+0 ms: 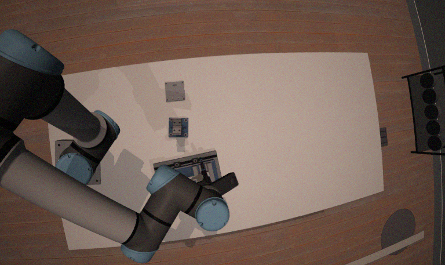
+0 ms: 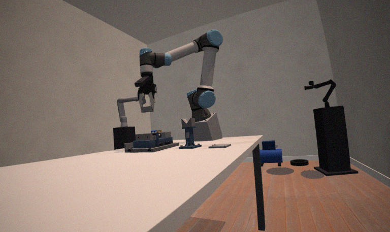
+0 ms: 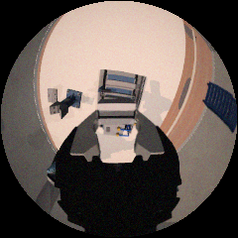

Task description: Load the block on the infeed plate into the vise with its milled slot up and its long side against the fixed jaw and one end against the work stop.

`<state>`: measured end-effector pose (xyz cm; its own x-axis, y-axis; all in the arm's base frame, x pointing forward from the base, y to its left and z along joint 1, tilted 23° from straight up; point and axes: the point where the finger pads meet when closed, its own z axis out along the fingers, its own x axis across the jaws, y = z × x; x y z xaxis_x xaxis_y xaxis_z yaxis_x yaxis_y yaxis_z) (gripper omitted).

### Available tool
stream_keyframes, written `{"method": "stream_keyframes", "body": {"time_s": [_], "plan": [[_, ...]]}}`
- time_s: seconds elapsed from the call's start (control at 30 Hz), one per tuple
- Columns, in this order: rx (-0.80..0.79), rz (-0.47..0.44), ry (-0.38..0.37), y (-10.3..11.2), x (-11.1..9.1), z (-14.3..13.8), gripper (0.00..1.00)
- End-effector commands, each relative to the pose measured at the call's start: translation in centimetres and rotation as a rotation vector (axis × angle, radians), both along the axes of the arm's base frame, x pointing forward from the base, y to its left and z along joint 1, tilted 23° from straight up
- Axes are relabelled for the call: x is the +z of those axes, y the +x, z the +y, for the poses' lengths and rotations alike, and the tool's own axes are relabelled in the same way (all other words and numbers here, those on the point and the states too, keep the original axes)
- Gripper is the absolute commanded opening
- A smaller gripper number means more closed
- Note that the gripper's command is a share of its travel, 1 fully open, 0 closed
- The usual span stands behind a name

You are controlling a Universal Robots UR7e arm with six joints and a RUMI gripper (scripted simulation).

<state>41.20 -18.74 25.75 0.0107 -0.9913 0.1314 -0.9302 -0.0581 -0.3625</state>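
My gripper [image 2: 147, 106] [image 3: 116, 110] is shut on the part [image 2: 147, 109] [image 3: 117, 106], a grey block held level across the fingertips, high above the vise. Which way its slot faces is unclear. The vise [image 1: 214, 154] [image 2: 152, 142] [image 3: 144, 83] has a grey base and blue body, and stands open below; in the top view my wrist hides its lower part. The work stop is too small to make out. The V-block [image 1: 177, 126] [image 2: 188, 122] [image 3: 55, 108] is empty on its blue stand. The infeed plate [image 1: 174, 92] [image 2: 220, 145] [image 3: 53, 93] is bare.
The V-block's post stands between the vise and the infeed plate. Blue and yellow fittings [image 2: 157, 131] [image 3: 124, 131] rise at the vise's cylinder end. The white table [image 1: 278, 118] extends away from the arm's base [image 1: 95, 167].
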Motion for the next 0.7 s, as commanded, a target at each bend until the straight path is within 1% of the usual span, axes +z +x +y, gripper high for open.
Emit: {"method": "stream_keyframes", "body": {"time_s": [0.0,0.67], "plan": [[-0.043,-0.008,0.015,-0.1,0.2,-1.0,0.0],[-0.116,-0.022,0.043,-0.4,0.5,-2.7,0.0]]}}
